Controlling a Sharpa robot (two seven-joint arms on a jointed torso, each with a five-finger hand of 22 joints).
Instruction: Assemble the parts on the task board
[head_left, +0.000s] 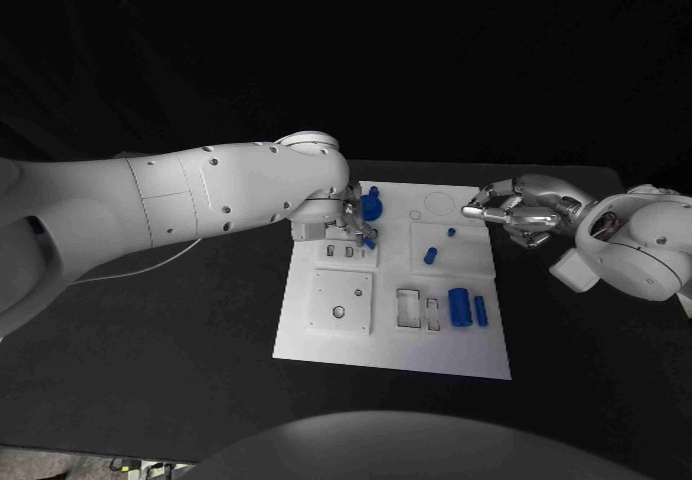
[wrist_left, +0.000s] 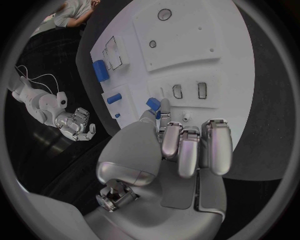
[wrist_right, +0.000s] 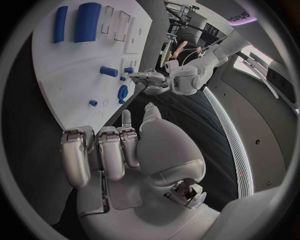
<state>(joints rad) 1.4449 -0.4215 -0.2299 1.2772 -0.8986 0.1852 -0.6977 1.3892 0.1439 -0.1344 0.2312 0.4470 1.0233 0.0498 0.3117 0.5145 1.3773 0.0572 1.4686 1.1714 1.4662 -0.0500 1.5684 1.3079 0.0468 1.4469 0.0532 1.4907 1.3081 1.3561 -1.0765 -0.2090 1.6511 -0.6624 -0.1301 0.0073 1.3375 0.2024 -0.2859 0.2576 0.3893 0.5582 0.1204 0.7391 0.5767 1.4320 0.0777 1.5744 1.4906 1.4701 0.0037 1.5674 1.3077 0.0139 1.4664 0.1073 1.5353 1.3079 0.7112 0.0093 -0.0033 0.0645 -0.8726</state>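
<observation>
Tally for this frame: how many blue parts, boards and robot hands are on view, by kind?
Blue parts: 6
White task board: 1
Hands (left hand, right hand): 2
Total: 9

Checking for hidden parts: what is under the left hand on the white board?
A small blue part is pinched at the left hand's fingers, above two small slots in the white board. The board beneath the palm is covered.

White task board (head_left: 325, 340), blue parts (head_left: 460, 306), black table (head_left: 159, 340), white arms (head_left: 188, 195), silver left hand (head_left: 355, 222), silver right hand (head_left: 515, 212)
</observation>
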